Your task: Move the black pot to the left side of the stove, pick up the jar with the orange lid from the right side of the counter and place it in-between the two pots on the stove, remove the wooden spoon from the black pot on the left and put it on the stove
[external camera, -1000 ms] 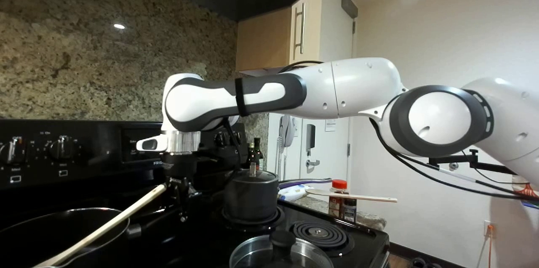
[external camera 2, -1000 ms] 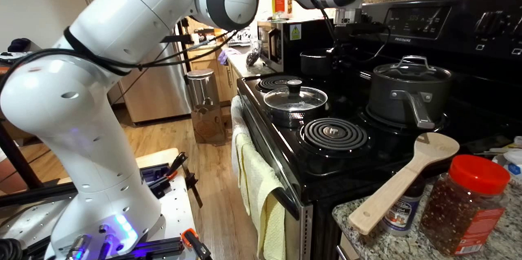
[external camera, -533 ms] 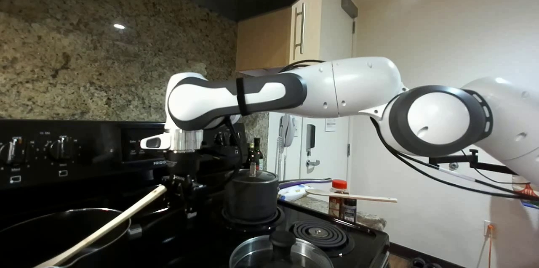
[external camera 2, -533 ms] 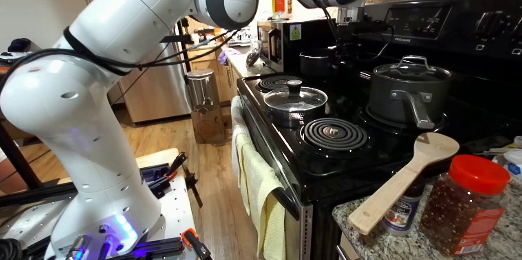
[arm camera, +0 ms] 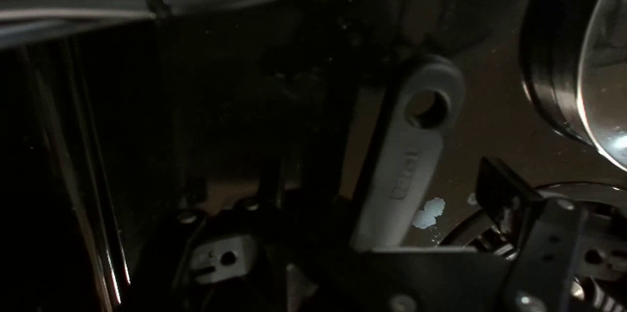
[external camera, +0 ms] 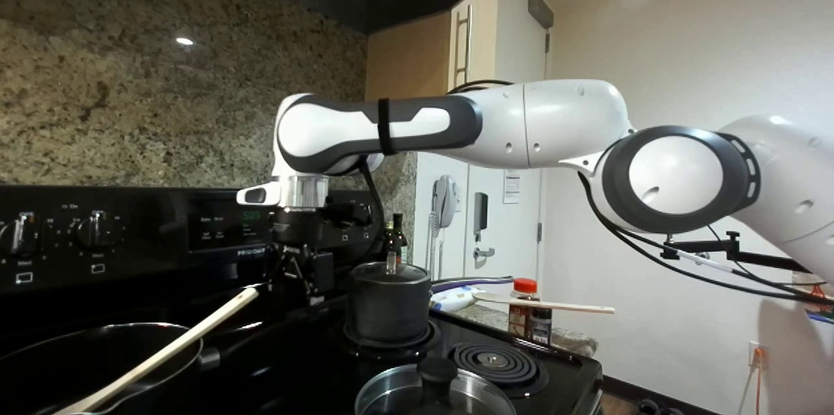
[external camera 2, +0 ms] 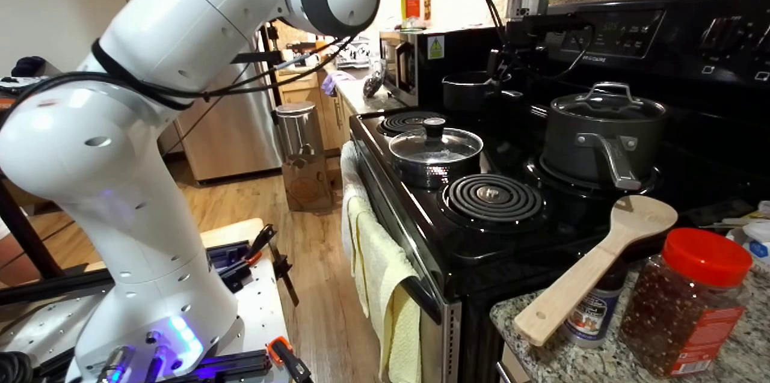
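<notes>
Wrist view: gripper (arm camera: 401, 175) along the bottom of frame, jaws spread well apart. One finger (arm camera: 507, 194) is lit, the opposite one mostly lost in the dark. A grey handle (arm camera: 406, 170) with a hanging hole shows in the gap; stove surface is visible between it and the lit finger.

In an exterior view, nearest: black pot (external camera: 117, 340) at the left of the stove (external camera: 300, 376), cut off by the frame edge. Wooden spoon (external camera: 163, 352) is in it, leaning over the rim, handle end up, stopping right by the gripper in that view; can't tell if they touch. Glass-lidded pan (external camera: 436, 372) at bottom center, also cut off.

Next back: gripper hangs over the stovetop, fingers down, seen between the black pot and the grey pot (external camera: 388, 304). Grey pot is upright, lid on. Coil burner (external camera: 493, 359) to its right in that view.

Farther: jar with the orange lid (external camera: 519, 318), upright on the counter (external camera: 575, 342) past the stove edge in both exterior views, spice bottle (external camera: 541, 325) just beside it. Another wooden utensil (external camera: 550, 303) crosses both here; can't tell what it rests on. Farthest: wall phone (external camera: 446, 203) and a door (external camera: 515, 232).
</notes>
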You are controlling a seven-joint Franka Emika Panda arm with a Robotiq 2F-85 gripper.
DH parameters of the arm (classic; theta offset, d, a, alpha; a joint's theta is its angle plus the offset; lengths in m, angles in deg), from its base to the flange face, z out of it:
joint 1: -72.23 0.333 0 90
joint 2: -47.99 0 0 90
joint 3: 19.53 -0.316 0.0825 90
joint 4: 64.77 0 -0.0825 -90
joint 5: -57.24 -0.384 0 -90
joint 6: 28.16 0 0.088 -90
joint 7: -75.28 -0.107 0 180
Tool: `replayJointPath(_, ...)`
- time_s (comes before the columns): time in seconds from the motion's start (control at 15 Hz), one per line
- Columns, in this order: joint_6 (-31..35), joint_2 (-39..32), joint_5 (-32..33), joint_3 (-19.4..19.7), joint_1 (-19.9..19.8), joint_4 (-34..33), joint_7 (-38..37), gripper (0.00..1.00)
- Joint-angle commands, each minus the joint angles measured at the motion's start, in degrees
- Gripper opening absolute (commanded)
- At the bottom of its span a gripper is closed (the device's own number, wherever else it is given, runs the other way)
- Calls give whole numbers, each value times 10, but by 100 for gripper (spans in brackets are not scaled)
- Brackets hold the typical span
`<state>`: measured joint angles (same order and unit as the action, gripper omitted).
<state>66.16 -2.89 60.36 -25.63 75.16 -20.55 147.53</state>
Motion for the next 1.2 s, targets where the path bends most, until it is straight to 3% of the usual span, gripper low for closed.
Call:
replayJointPath(0.0,-48,21,-38,-8,-30,-10,-15,100)
replayJointPath(0.4,-24,71,-85,1,-77,32,-153,100)
replayJointPath(0.47,-35,39,-59,7,-63,-6,-114,100)
replayJointPath(0.67,-35,49,-75,7,-74,-2,-135,100)
replayJointPath(0.8,-52,47,-51,33,-47,-22,-238,100)
replayJointPath(1.13,-56,95,-58,70,-53,4,-360,100)
